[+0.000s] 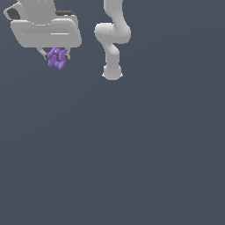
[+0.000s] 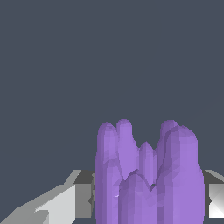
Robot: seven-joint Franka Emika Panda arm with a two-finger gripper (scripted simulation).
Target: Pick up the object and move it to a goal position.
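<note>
The object is a small bright purple lumpy thing with several short prongs. It sits between the fingers of my white gripper at the upper part of the exterior view's left. The gripper is shut on it. In the wrist view the purple object fills the space between the two grey finger pads, pressed by both. The flat floor under it is plain dark grey-blue, and I cannot tell how far the object is above it.
The white arm's base and lower links stand at the top middle of the exterior view, to the exterior view's right of the gripper. The dark grey-blue floor spreads across the view.
</note>
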